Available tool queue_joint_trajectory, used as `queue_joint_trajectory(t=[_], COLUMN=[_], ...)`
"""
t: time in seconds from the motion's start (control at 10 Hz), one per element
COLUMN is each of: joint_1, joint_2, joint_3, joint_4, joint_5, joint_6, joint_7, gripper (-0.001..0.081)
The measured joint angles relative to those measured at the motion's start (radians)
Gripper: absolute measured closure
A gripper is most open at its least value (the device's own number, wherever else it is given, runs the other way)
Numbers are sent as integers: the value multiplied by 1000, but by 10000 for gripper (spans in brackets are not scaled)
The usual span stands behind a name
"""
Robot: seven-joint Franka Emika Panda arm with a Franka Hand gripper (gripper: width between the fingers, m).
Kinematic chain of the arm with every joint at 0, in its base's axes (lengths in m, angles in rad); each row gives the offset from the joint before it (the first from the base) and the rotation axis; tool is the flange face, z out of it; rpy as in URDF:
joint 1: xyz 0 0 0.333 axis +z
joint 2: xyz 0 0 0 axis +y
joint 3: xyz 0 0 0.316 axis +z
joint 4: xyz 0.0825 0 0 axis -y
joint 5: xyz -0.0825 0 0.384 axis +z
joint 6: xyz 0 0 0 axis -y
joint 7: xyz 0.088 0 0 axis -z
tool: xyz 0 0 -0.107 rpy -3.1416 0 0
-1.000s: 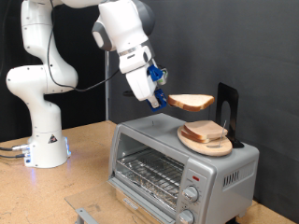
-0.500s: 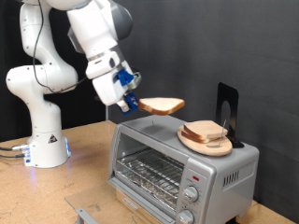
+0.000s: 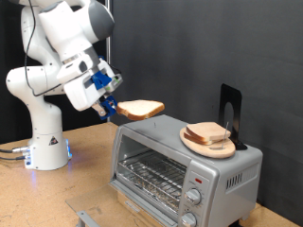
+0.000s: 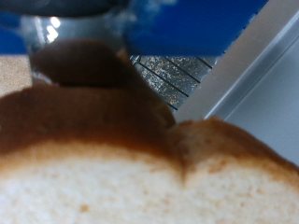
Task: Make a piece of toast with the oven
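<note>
Above the oven's [image 3: 185,161] upper corner on the exterior view's left, the hand [image 3: 111,107] is closed on one edge of the piece of toast [image 3: 140,109] and carries it level in the air, clear of the oven's top. That slice is pale with a light-brown crust, and it sits well apart from the stack of slices [image 3: 209,133] on a round wooden plate [image 3: 196,146] that rests on the oven's roof toward the exterior view's right, beside a dark upright holder [image 3: 230,114]. The oven stands on the wooden desk [image 3: 85,165] with its door [image 3: 107,220] dropped open at the front, the wire rack [image 3: 151,174] showing inside and two round knobs [image 3: 195,195] down the front panel. The white arm [image 3: 47,66] rises from its base at the exterior view's left. From the wrist view, the held slice [image 4: 159,177] fills most of the picture, its crust dark and blurred close to the camera, with a patch of the rack's mesh [image 4: 176,75] visible beyond it.
</note>
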Motion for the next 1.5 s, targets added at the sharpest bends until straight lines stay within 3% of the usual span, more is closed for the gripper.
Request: queue_joint_trajectory(t=[0.4, 0.7, 1.1, 1.5], joint_1=[-9, -35, -43, -42], joint_2=[14, 58, 166, 335], joint_3=[6, 2, -29, -23], joint_4=[-29, -81, -82, -69], joint_5=[-36, -50, -31, -79], joint_6=[2, 84, 185, 303], joint_7=[21, 21, -6, -21], gripper=[406, 406, 406, 406])
